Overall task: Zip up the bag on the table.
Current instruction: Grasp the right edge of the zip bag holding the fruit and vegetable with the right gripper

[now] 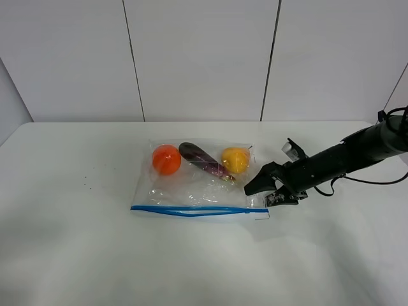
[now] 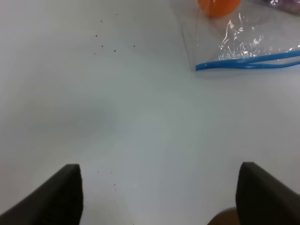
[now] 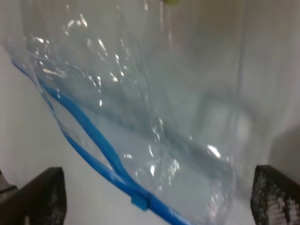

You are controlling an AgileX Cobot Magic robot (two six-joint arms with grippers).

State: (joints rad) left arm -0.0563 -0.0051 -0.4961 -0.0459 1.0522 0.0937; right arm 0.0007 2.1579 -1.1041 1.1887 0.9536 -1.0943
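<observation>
The clear bag [image 1: 191, 188] lies flat on the white table [image 1: 76, 248]. An orange ball [image 1: 166, 159], a purple eggplant [image 1: 204, 160] and a yellow fruit [image 1: 235, 159] lie inside it. Its blue zipper strip [image 1: 191, 210] runs along the near edge, its two lines partly apart. My right gripper [image 1: 262, 194] is open at the bag's right end, low over the strip. In the right wrist view the strip [image 3: 89, 131] and a small blue slider [image 3: 140, 202] lie between its fingers [image 3: 40, 197]. My left gripper [image 2: 159, 171] is open over bare table, apart from the bag's left corner [image 2: 234, 51].
A white panelled wall [image 1: 204, 57] stands behind the table. The right arm [image 1: 357, 150] reaches in from the right edge with a cable hanging under it. A few dark specks [image 2: 112, 44] mark the table left of the bag. The left arm is out of the exterior view.
</observation>
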